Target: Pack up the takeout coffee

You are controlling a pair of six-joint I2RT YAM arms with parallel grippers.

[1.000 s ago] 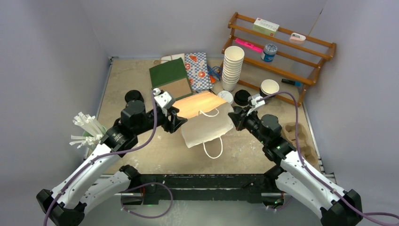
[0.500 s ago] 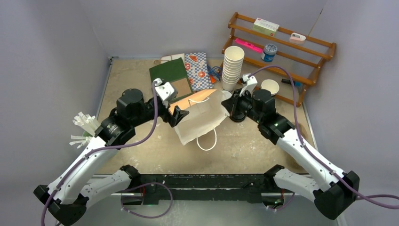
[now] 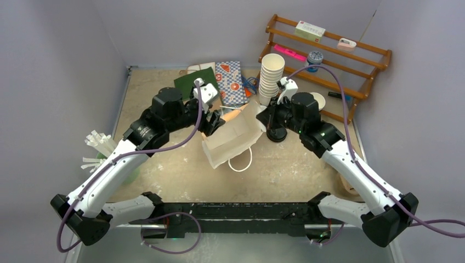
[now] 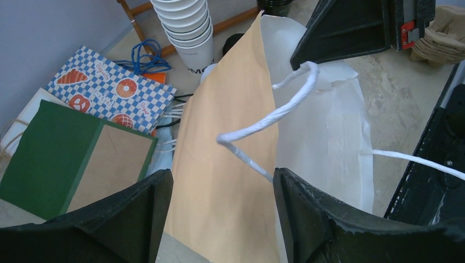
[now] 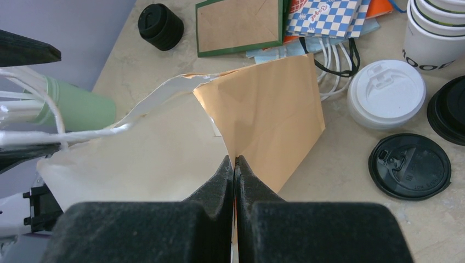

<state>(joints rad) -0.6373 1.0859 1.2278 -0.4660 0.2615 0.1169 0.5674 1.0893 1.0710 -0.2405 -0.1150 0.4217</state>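
Note:
A tan paper bag (image 3: 233,139) with a white inside stands half open at mid-table. My right gripper (image 3: 264,118) is shut on the bag's rim; the pinch shows in the right wrist view (image 5: 235,160). My left gripper (image 3: 215,121) is open at the bag's left rim, its fingers (image 4: 131,219) straddling the tan panel (image 4: 225,164), and a white handle cord (image 4: 274,115) runs to the right finger. A white-lidded cup (image 5: 386,93) and a black lid (image 5: 409,165) sit right of the bag. A black-lidded cup (image 5: 160,26) stands beyond the bag.
A tall stack of white cups (image 3: 271,76) and a wooden shelf (image 3: 334,52) stand at the back right. Flat green (image 3: 189,82) and checkered (image 3: 230,76) bags lie at the back. A green cup of straws (image 3: 104,153) is left; a cardboard carrier (image 4: 444,38) is right.
My left arm has swung up and back, to the bag's left rim. The bag has gone from folded flat to half open. My right gripper has moved back and left with the rim.

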